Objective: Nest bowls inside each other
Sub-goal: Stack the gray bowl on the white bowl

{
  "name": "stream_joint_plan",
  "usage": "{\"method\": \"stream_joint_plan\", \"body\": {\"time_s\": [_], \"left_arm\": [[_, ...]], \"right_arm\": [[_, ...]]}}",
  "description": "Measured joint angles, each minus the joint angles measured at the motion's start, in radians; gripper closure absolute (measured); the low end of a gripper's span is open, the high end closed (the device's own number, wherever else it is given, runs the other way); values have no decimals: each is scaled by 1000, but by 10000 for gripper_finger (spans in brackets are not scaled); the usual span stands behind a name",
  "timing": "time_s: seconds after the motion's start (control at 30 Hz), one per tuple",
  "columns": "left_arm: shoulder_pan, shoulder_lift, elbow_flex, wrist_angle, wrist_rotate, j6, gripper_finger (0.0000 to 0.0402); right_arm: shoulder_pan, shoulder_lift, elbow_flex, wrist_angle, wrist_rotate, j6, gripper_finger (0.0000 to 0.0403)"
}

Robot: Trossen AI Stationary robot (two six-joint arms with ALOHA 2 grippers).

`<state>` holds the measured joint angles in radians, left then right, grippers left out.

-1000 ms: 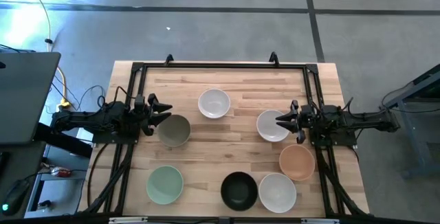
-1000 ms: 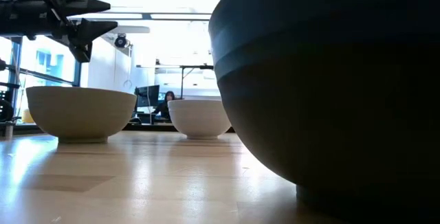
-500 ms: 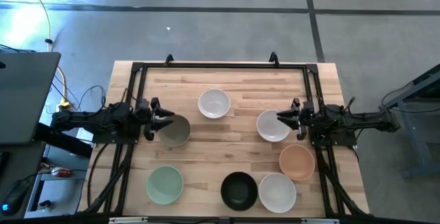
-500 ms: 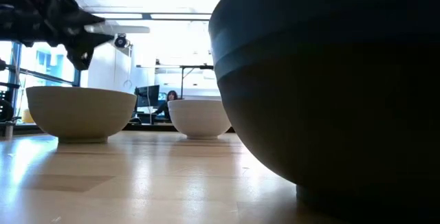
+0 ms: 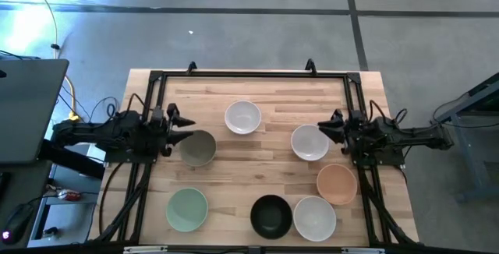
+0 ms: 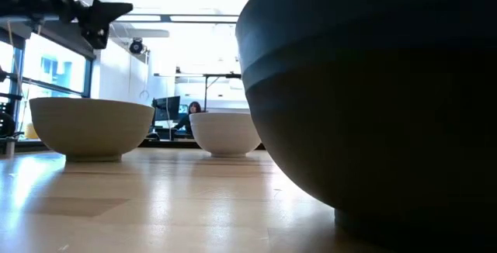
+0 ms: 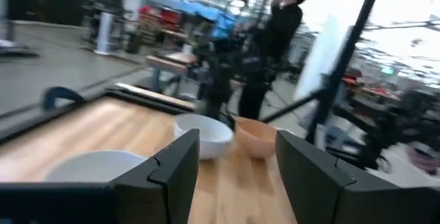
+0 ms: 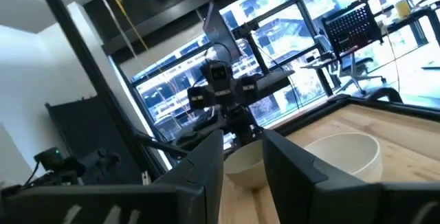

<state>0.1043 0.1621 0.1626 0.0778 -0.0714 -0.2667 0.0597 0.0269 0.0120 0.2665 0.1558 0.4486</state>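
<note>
Seven bowls sit upright on their bases on the wooden table. There is a white bowl [image 5: 242,118], a grey-olive bowl [image 5: 197,147], a second white bowl [image 5: 309,142], a peach bowl [image 5: 337,184], a mint bowl [image 5: 187,209], a black bowl [image 5: 271,216] and a third white bowl [image 5: 315,217]. My left gripper [image 5: 185,128] hangs open in the air, over the grey-olive bowl's left rim [image 6: 92,129]. My right gripper [image 5: 322,128] is open, with a narrower gap, above the right rim of the second white bowl. Neither holds anything.
A black frame [image 5: 249,75] runs along the table's far edge and both sides, under the arms. The black bowl [image 6: 373,98] fills the low view's right half. Bare wood lies between the two rows of bowls. A monitor [image 5: 27,106] stands off the table's left.
My left gripper dipped toward the grey-olive bowl, then rose again and now stands higher than a second ago. My right gripper drew back slightly toward the table's right edge. No bowl has moved.
</note>
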Motion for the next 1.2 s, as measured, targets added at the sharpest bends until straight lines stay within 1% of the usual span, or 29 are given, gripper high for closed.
{"method": "stream_joint_plan", "body": {"time_s": [0.13,0.2,0.27,0.37,0.5,0.57,0.63,0.7,0.77,0.9,1.0,1.1,1.2], "left_arm": [[0,70,48,-4,-145,-11,220],[0,122,65,-4,-192,-58,219],[0,185,80,-6,-217,-111,219],[0,297,107,-6,-219,-163,219],[0,452,158,-1,-184,-191,219],[0,512,194,0,-145,-163,219],[0,549,233,-36,-106,-105,219],[0,570,281,-113,-97,-47,219],[1,578,338,-232,-119,4,219],[1,577,469,-550,-207,98,219],[18,578,548,-780,-261,137,219],[57,577,588,-921,-257,139,219],[91,579,591,-993,-212,131,219]], "right_arm": [[0,0,0,1,35,60,308],[0,0,0,1,59,84,308],[0,0,0,2,97,97,308],[0,0,0,22,135,95,308],[0,0,0,73,169,68,308],[0,0,0,96,177,67,308],[0,0,0,101,176,68,308],[0,0,0,97,163,82,308],[0,0,0,87,151,102,308],[0,0,0,56,130,131,308],[0,0,0,35,124,146,308],[0,0,0,12,118,161,308],[0,9,0,8,113,181,308]]}}
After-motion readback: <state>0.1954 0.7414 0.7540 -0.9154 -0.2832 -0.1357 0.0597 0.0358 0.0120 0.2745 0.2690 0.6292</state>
